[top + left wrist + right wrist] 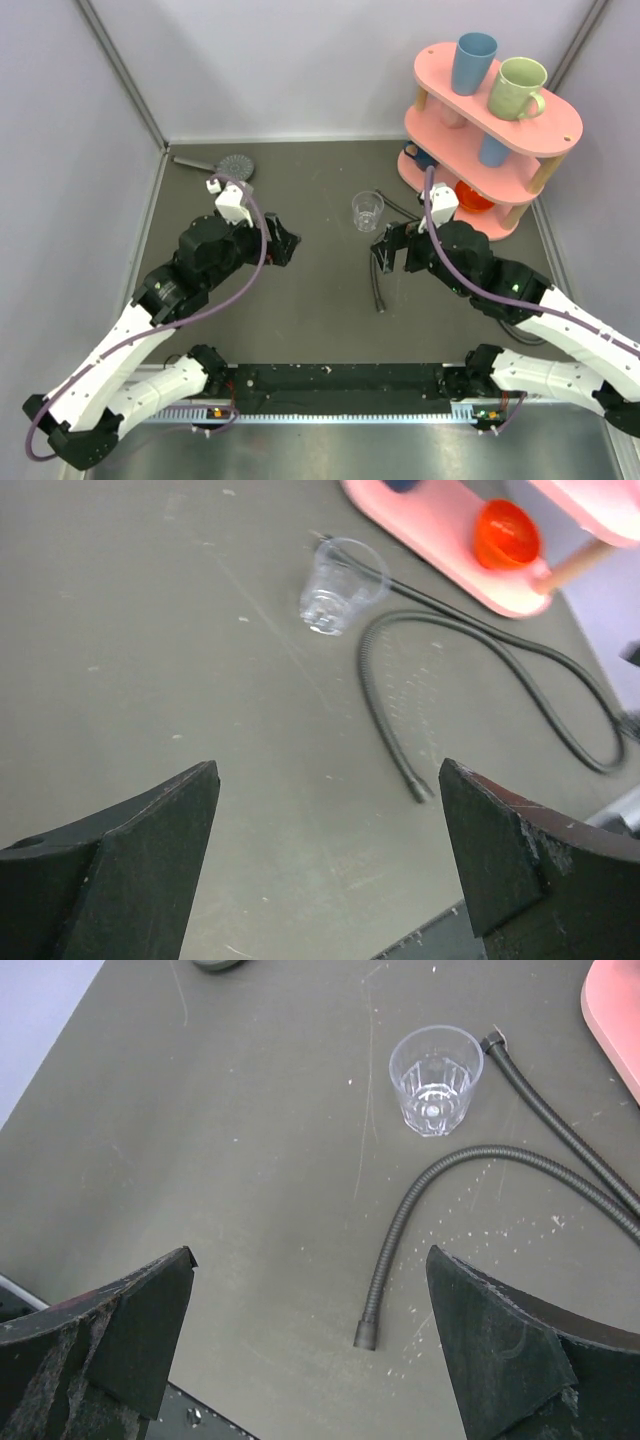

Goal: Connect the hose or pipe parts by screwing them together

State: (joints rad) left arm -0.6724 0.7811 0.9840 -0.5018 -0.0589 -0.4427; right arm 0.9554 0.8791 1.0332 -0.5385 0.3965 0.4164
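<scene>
Hose [389,1258] lies just beside the glass cup [434,1080], hand shower [234,167] well apart from it; your left gripper [328,772] and right gripper [308,1256] gape, empty.

Both your arms reach inward, jaws wide.
Your white-and-black left arm [120,350] bends up from its base and turns its black two-finger left gripper [283,242] toward the middle. Your matching right arm [560,330] mirrors it, its black right gripper [385,250] facing left. Both pairs of jaws gape apart, empty.
</scene>
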